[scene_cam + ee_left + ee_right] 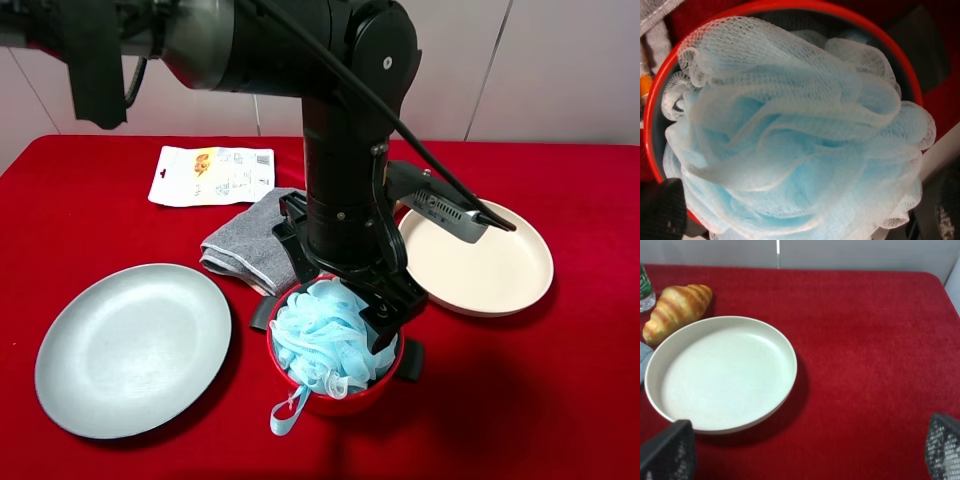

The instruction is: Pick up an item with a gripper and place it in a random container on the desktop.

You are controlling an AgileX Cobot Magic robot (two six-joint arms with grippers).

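Red-covered counter (560,400) runs back to a pale panelled wall (560,70). Near the middle, the light-blue pouf (325,340) sits in the red pot (345,403). The left pincer (338,300) is spread open above it, and the right pincer (807,447) is open too.

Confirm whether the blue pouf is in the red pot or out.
In. The pouf fills the red pot and bulges above its rim, with its ribbon loop hanging outside over the front edge.
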